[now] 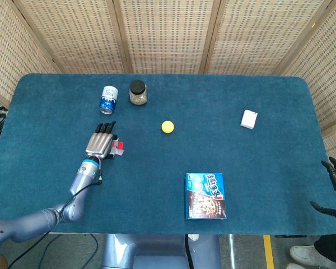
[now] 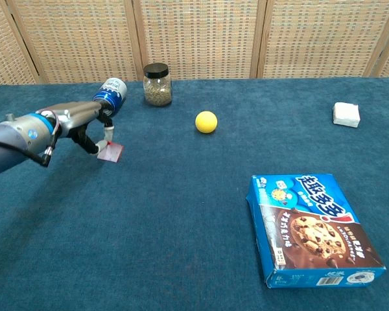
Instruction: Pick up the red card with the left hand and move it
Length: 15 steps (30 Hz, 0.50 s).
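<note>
The red card [image 1: 119, 147] [image 2: 110, 151] hangs tilted just above the blue tablecloth [image 1: 257, 179], pinched at its upper edge by my left hand [image 1: 101, 143] [image 2: 84, 123]. That hand is raised off the table at the left side, its other fingers stretched toward the blue can [image 1: 108, 100] [image 2: 110, 96]. My right hand [image 1: 335, 188] shows only in the head view, off the table's right front corner, fingers apart and holding nothing.
Behind the can's right stands a black-lidded jar [image 1: 137, 92] [image 2: 157, 84]. A yellow ball [image 1: 167, 126] [image 2: 206, 122] lies mid-table, a small white box [image 1: 248, 119] [image 2: 346, 114] at the far right, and a blue cookie box [image 1: 205, 195] [image 2: 311, 227] near the front.
</note>
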### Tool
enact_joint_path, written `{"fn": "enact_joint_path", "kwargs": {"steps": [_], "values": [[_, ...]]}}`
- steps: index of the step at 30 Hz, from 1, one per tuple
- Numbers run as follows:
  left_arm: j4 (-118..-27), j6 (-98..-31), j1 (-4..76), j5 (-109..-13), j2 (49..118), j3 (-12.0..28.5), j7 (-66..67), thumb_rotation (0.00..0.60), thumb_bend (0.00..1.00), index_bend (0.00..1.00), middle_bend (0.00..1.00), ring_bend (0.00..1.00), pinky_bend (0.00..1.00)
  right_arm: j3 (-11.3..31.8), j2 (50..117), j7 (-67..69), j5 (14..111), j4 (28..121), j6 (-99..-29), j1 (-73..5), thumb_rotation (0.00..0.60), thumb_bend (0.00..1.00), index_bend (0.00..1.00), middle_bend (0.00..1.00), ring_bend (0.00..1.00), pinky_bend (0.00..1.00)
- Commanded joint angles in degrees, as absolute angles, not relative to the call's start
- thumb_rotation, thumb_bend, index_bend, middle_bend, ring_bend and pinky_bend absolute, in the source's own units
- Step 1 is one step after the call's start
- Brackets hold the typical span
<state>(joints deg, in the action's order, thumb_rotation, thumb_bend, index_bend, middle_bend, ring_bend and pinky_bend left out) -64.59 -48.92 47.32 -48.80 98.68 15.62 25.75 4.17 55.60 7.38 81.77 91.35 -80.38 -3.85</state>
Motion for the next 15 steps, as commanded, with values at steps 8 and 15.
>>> {"fn": "enact_joint_path", "kwargs": {"steps": [8, 15], "values": [[-56.24, -46.89, 54.74, -48.76, 99.18, 21.83, 23.60, 0.600, 0.52, 0.70, 0.00, 0.00, 0.00, 4.79, 55.35, 8.11, 80.67, 91.15, -80.04, -4.02, 0.600, 0.00, 0.06, 0.00, 0.00, 0.00], [-61.21, -48.69, 55.23, -51.98, 96.22, 22.83, 20.33, 0.600, 0.52, 0.70, 0.00, 0.00, 0.00, 5.07, 55.18, 8.74, 79.99, 90.84, -79.72, -4.06, 0.600, 0.00, 0.06, 0.00, 0.00, 0.00]]}}
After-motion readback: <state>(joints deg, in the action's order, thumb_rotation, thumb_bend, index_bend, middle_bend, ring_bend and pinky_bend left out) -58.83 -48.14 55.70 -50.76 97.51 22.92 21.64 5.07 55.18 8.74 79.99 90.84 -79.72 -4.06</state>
